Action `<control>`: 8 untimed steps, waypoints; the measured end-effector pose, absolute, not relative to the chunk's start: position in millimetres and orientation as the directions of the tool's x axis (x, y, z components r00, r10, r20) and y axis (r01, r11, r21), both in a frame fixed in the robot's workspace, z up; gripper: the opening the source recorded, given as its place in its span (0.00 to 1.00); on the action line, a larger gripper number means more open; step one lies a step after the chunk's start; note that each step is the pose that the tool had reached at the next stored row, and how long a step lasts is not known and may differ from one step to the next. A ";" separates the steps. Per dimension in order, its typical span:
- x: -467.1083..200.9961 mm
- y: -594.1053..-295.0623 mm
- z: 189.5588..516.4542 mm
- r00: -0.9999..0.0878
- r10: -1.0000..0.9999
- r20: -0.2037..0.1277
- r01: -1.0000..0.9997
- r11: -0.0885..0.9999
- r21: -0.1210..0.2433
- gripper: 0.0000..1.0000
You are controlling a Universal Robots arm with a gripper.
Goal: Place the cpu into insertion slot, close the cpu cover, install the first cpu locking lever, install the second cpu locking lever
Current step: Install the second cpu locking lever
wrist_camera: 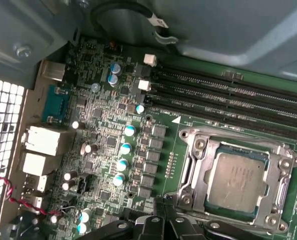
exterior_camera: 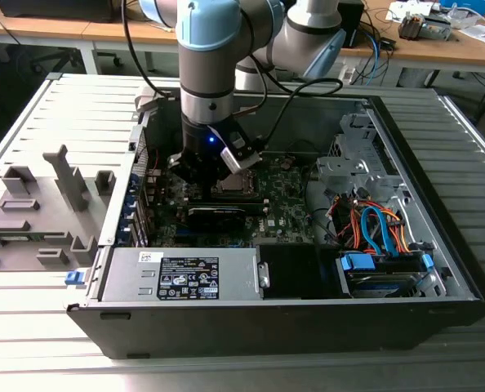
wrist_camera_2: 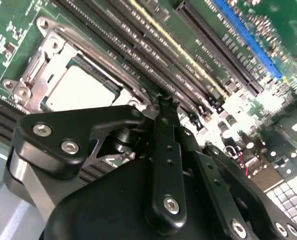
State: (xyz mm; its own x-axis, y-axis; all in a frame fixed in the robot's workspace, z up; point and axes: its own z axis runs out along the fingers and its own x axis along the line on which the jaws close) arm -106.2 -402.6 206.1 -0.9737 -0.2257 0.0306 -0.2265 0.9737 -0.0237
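The gripper (exterior_camera: 218, 167) is hanging low inside the open computer case (exterior_camera: 438, 302), just above the motherboard (wrist_camera: 103, 150); it is pressed together, and nothing is showing between its tips. In the first wrist view its black links are sitting right beside the near edge of the insertion slot (wrist_camera: 188, 145).

The cpu (wrist_camera: 237, 182) is already lying flat in that slot, and the cpu cover (wrist_camera: 281, 172) is lying down around it, its metal frame bordering the chip's grey top. The second wrist view is showing the same chip (wrist_camera_2: 78, 90) framed in silver. A thin lever appears to be running along one edge of the frame, though whether it is latched I cannot tell.

Judging by looks, the chip is light, stiff and fragile, best handled by its edges. The cover and levers look thin, springy and slippery, so the lever ends seem the place to push.

Farther along, the long memory slots (wrist_camera: 228, 100) are crowding one side of the socket and small capacitors (wrist_camera: 124, 148) the other. In the exterior view, the power supply (exterior_camera: 181, 273) is sitting at the near wall and bundled cables (exterior_camera: 377, 233) are lying to the right.
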 end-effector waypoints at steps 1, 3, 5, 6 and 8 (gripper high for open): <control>-106.2 -402.6 206.0 -0.974 -0.226 0.030 -0.227 0.974 -0.023 0.11; -106.3 -402.3 206.0 -0.974 -0.226 0.030 -0.226 0.974 -0.021 0.11; -106.4 -402.2 205.4 -0.974 -0.226 0.030 -0.226 0.974 -0.019 0.11; -106.4 -402.2 204.9 -0.974 -0.226 0.029 -0.226 0.974 -0.018 0.11; -106.4 -402.2 202.5 -0.974 -0.226 0.029 -0.226 0.974 -0.014 0.11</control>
State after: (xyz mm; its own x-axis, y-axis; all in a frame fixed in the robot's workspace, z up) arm -106.4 -402.2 202.5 -0.9737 -0.2260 0.0286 -0.2264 0.9739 -0.0144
